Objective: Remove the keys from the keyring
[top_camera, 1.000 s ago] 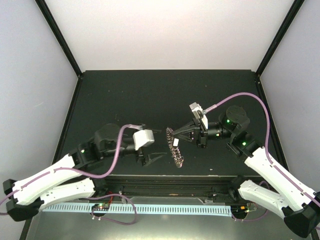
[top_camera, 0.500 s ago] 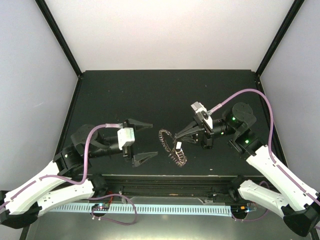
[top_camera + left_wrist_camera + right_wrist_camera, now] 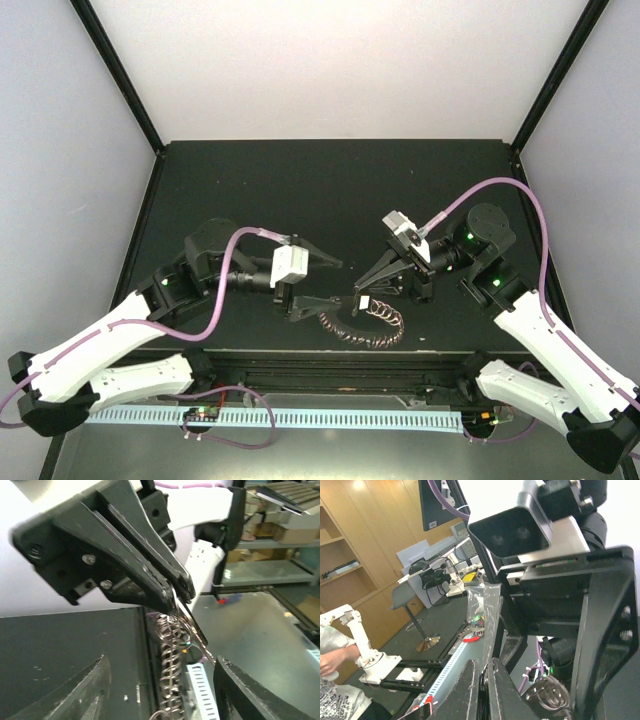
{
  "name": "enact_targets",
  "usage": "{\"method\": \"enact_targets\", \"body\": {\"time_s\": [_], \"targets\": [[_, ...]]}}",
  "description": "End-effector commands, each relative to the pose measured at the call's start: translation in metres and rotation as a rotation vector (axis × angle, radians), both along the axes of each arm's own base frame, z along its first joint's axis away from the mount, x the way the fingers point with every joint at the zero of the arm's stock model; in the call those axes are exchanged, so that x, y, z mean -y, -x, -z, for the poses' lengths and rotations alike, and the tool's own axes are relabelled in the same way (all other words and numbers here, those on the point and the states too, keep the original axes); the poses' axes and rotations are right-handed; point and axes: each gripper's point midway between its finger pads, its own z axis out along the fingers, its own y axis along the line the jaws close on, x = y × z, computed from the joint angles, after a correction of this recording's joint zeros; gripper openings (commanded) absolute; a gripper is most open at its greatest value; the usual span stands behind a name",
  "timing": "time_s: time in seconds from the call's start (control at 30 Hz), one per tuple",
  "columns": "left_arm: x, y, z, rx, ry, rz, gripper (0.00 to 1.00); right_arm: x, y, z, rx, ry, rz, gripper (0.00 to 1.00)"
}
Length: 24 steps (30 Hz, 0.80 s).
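The keyring (image 3: 170, 650) is pinched at its rim by the closed right fingers (image 3: 150, 565) near the front edge of the worktop (image 3: 300, 190), with the left fingers (image 3: 318, 262) spread open just beside it.

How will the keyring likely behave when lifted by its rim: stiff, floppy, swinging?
Probably floppy: the keyring changes its curve while the right gripper pinches only one rim spot. Likely to swing or twist, hanging from that single pinch. Its wire loops could catch and snag.
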Motion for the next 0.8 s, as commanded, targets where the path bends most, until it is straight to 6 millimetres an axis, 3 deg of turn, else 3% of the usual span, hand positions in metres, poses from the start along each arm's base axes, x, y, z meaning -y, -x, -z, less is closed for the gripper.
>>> {"method": "enact_targets", "body": {"time_s": [0.0,0.1,0.23,0.5,0.6,0.77], "targets": [[0.004,0.022,-0.011,-0.038,0.020,0.168,0.56,0.004,0.006,-0.009,0.053,-0.028,-0.016,0.01],[0.007,0.020,-0.004,-0.055,0.016,0.173,0.50,0.005,0.007,-0.010,0.057,-0.030,-0.021,0.01],[0.012,0.017,0.000,-0.068,0.013,0.169,0.27,0.004,0.006,-0.007,0.049,-0.023,-0.029,0.01],[0.016,0.014,0.005,-0.090,0.022,0.167,0.31,0.003,0.005,-0.005,0.045,-0.020,-0.031,0.01],[0.017,0.013,0.007,-0.096,0.019,0.166,0.37,0.003,0.006,-0.006,0.049,-0.024,-0.030,0.01],[0.018,0.012,0.009,-0.104,0.020,0.163,0.38,0.003,0.005,-0.005,0.044,-0.021,-0.028,0.01]]}}
